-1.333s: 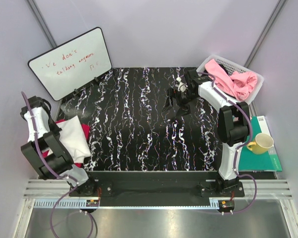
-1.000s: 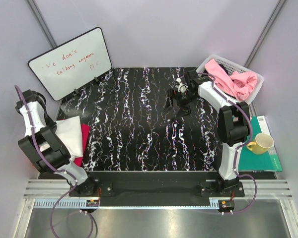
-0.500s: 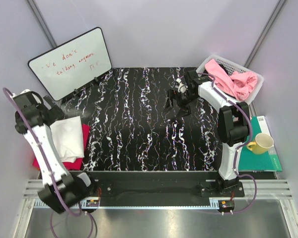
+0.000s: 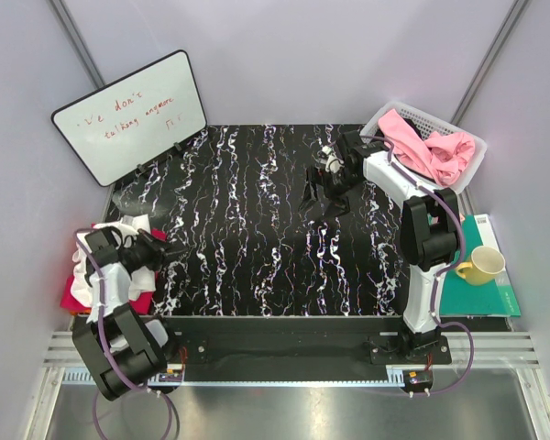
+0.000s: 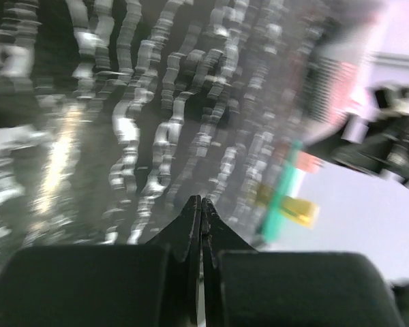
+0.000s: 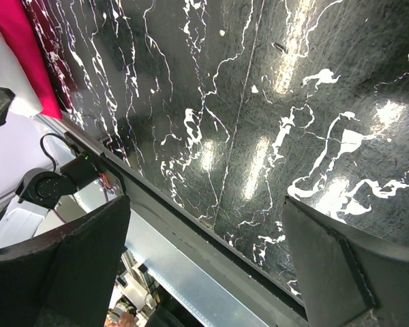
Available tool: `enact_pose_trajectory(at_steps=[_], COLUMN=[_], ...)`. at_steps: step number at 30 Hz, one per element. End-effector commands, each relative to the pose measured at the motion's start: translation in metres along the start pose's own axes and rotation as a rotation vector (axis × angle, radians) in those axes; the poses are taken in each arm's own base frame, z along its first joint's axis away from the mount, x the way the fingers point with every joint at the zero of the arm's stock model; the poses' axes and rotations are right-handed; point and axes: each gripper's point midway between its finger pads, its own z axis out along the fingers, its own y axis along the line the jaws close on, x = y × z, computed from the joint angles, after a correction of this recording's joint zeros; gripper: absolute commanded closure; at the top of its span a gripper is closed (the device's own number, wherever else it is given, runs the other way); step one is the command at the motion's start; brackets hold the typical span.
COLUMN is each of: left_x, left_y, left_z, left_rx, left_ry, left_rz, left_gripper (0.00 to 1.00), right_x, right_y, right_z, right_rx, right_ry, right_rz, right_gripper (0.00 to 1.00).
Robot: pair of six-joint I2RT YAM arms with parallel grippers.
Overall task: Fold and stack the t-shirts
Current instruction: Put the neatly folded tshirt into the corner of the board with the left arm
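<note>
Now the left gripper (image 4: 156, 249) has let go and pulled back from the white shirt (image 4: 128, 225). Its fingers (image 5: 191, 225) are pressed tight together with nothing between them. That shirt lies on the red shirt (image 4: 74, 293), far across the table (image 4: 247, 229) from the basket (image 4: 423, 115) — the arm (image 4: 110, 286) hides part of it, so it may not be quite flat. Just beside the basket, the right gripper (image 4: 325, 197) hangs spread wide, holding nothing. So one shirt looks done — the pink shirts (image 4: 412, 147) in the basket come next, I think.
</note>
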Motion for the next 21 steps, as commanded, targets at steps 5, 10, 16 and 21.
enact_pose_trajectory(at_steps=[5, 10, 16, 21], left_x=[-0.011, -0.012, -0.041, -0.072], left_y=[-0.041, -0.026, -0.02, 0.009], left_z=[0.0, 0.0, -0.014, -0.023], left_rx=[0.338, 0.323, 0.319, 0.232], left_ry=[-0.038, -0.08, -0.159, -0.202], left_rz=[-0.008, -0.122, -0.154, -0.275], left_gripper=[1.0, 1.0, 1.0, 1.0], right_x=[0.009, 0.012, 0.015, 0.016], right_y=[0.002, 0.0, -0.001, -0.002], right_z=[0.002, 0.001, 0.003, 0.003], right_rx=[0.006, 0.01, 0.007, 0.011], right_ry=[0.016, 0.019, 0.029, 0.029], right_rz=[-0.026, -0.03, -0.029, -0.032], right_gripper=[0.0, 0.0, 0.0, 0.0])
